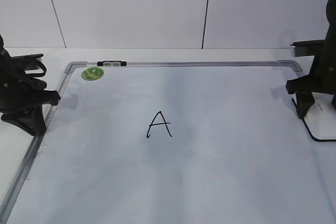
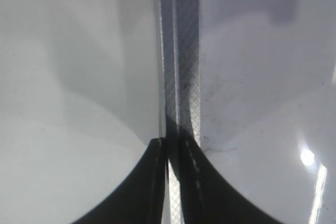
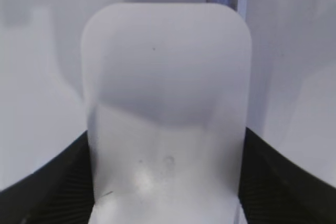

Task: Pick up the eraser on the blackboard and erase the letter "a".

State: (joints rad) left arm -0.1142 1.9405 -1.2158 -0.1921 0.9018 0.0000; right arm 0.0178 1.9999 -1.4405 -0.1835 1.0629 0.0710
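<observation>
The blackboard (image 1: pixel 220 166) is a white board in a grey frame that lies flat and fills the table. The white eraser (image 1: pixel 321 120) lies at the board's right edge. In the right wrist view the eraser (image 3: pixel 168 87) fills the space between my right gripper's fingers (image 3: pixel 167 150), which press on both its sides. My right gripper (image 1: pixel 306 109) stands low over it. Only a tall capital "A" (image 1: pixel 159 124) shows mid-board; no small letter "a" is in view. My left gripper (image 1: pixel 38 125) is shut and empty over the left frame (image 2: pixel 181 77).
A round green sticker (image 1: pixel 92 73) sits at the board's far left corner. A black-and-white clip (image 1: pixel 112 63) sits on the far frame beside it. White wall panels stand behind the table.
</observation>
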